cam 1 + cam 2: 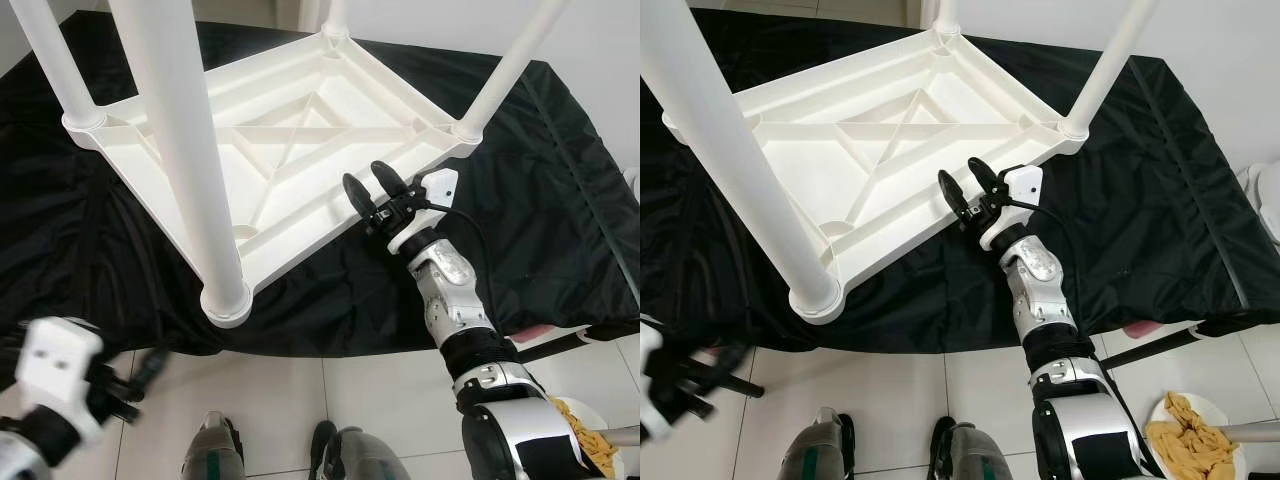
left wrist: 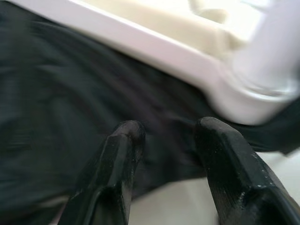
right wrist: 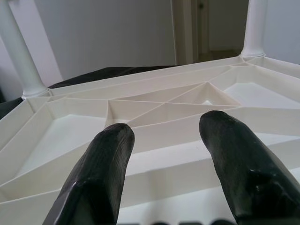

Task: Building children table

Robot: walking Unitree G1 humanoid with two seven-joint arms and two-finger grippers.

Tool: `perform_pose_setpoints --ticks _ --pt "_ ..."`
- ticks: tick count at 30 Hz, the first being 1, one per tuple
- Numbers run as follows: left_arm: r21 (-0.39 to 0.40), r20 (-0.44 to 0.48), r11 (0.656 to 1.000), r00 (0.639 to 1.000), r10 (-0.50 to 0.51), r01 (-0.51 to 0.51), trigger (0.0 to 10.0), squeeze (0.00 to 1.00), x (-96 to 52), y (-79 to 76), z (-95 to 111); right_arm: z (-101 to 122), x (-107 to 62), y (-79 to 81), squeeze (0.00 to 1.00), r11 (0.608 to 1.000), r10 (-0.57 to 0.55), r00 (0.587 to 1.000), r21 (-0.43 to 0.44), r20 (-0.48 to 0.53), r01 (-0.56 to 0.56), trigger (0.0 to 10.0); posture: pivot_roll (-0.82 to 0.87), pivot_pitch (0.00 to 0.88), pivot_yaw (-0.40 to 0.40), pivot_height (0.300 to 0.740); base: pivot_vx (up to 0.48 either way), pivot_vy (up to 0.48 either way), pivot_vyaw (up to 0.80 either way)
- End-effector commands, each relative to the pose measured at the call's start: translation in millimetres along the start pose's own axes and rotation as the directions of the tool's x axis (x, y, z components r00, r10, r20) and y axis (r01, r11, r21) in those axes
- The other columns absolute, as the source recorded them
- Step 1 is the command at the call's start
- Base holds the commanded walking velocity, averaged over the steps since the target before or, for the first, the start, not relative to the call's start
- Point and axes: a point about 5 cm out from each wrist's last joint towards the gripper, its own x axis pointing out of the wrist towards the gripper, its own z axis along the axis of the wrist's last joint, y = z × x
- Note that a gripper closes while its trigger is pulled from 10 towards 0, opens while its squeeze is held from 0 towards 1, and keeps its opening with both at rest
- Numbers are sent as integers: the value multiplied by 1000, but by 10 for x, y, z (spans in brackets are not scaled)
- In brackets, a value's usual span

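A white plastic children's table (image 1: 290, 140) lies upside down on a black cloth (image 1: 560, 200), its ribbed underside facing up. Legs stand up from its corners, the nearest leg (image 1: 185, 150) rising towards me. My right gripper (image 1: 366, 178) is open at the table's near right edge, fingers just above the rim; in the right wrist view the right gripper (image 3: 164, 129) looks across the ribbed underside. My left gripper (image 1: 135, 385) hangs low at the bottom left, blurred, below the cloth's front edge. In its wrist view the left gripper (image 2: 166, 129) is open, with the table's near corner ahead of it.
The cloth-covered surface ends at a front edge above a tiled floor (image 1: 330, 400), where my feet (image 1: 215, 450) stand. A white plate with a yellow crumpled thing (image 1: 1190, 435) sits on the floor at the right. A pale wall runs behind the table.
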Motion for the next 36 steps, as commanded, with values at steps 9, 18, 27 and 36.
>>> perform_pose_setpoints --ticks 9,18,27,36 --pt "-45 110 977 971 212 -208 10000 0 245 203 94 -97 -166 87 0 998 62 998 4 -23 -62 10000 294 134 -124 740 0 0 0" --pt "-198 231 968 952 200 -155 10000 0 649 -80 336 -80 -510 60 0 996 89 994 -17 -60 -91 10000 244 119 -108 740 0 0 0" --pt "-174 312 982 941 130 -78 10000 0 879 -175 604 -10 -619 -51 0 982 -162 986 -104 -44 157 10000 209 119 -99 740 0 0 0" --pt "-204 326 977 937 125 -59 10000 0 1102 -336 787 -118 -726 -193 0 846 -517 846 -232 -134 480 10000 184 125 -87 740 0 0 0"
